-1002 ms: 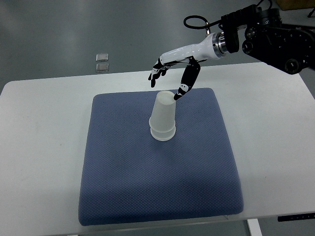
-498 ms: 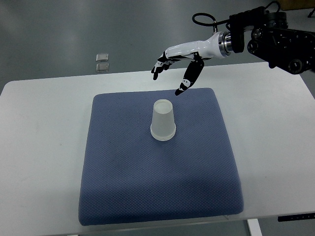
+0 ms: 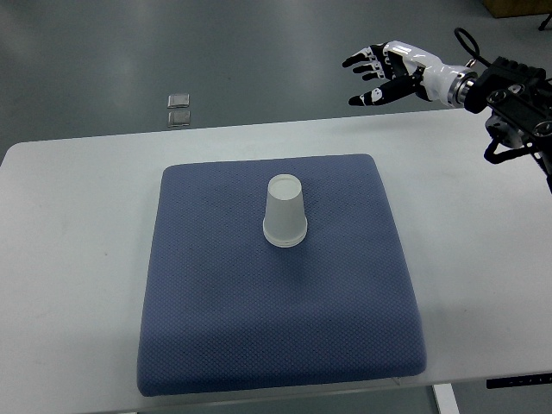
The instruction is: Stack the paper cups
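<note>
Although only the top view is on offer, it shows the deciding relation plainly: the stack of white paper cups stands upside down near the middle of the frame, on the upper half of the blue textured square mat, while the right hand, white with black fingers, hangs at the upper right of the frame, beyond the far edge of the white surface and well apart from the cups. From the hand, the cups lie down and to the left in the picture. Their long axis runs upright, wide rim on the mat and closed base facing the camera, with a second rim showing at the bottom as a nested pair. The hand's fingers are spread and relaxed, holding nothing and touching nothing. The left arm does not show at all, so the right is the only hand near the work. Judging by the nested cups, the stacking looks done. Two small square pieces lie on the grey floor at the upper left.
</note>
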`<action>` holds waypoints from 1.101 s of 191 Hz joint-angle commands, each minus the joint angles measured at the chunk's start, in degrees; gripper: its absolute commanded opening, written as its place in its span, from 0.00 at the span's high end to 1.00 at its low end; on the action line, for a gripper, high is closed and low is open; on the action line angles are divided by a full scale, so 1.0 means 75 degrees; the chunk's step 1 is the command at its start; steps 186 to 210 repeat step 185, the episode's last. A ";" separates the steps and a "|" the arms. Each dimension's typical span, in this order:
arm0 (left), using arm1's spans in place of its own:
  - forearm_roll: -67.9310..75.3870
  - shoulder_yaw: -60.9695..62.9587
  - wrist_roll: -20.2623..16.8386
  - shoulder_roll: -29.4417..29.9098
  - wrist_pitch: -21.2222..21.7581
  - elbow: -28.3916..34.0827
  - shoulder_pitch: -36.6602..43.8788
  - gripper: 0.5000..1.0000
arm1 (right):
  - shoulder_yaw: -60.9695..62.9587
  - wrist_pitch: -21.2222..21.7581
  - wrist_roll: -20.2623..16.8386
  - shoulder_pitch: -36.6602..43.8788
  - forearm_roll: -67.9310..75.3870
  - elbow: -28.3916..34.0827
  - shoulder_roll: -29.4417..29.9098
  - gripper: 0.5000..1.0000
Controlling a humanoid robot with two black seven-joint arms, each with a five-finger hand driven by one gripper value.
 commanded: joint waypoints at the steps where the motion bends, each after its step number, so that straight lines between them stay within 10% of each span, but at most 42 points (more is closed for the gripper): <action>1: 0.0007 0.0000 0.0000 0.0000 0.0001 0.0000 -0.0001 0.00 | 0.0006 -0.0716 -0.0149 -0.0383 0.1076 -0.0045 -0.0011 0.22; 54: 0.0007 0.0000 0.0000 0.0000 0.0001 0.0000 -0.0001 0.00 | 0.0006 -0.1666 -0.0325 -0.0980 0.3233 -0.0045 -0.0011 0.21; 210: -0.0004 0.0000 0.0000 0.0000 0.0001 0.0000 -0.0001 0.00 | 0.0006 -0.1549 -0.0958 -0.1426 0.4921 0.0014 0.0013 0.16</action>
